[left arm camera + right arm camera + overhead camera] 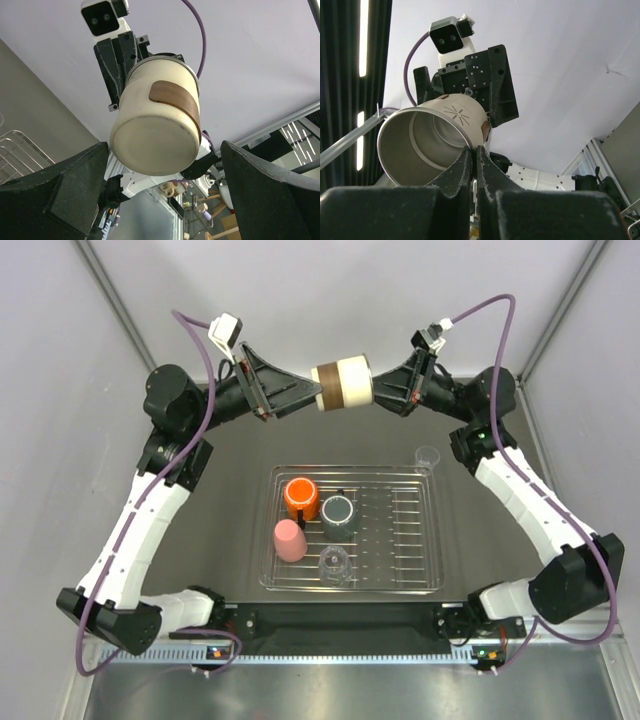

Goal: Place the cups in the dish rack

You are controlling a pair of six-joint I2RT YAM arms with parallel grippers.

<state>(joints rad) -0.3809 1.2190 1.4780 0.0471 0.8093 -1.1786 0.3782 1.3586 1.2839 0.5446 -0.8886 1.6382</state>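
The cream cup (342,387), with a brown band, lies on its side in the air above the table's far end, between both grippers. My right gripper (380,390) is shut on its rim wall, as the right wrist view shows (477,148), with the cup's (420,145) mouth facing the camera. My left gripper (312,398) is open at the cup's base; in the left wrist view its jaws (162,150) stand wide either side of the cup's (155,130) bottom. The dish rack (400,530) holds the orange cup (299,497), dark grey cup (338,516), pink cup (290,540) and a clear cup (335,562).
Another clear cup (427,455) stands on the table just beyond the rack's far right corner. The rack's right half has bare bars. A corner of the rack (20,150) shows at the left of the left wrist view. Grey walls enclose the table.
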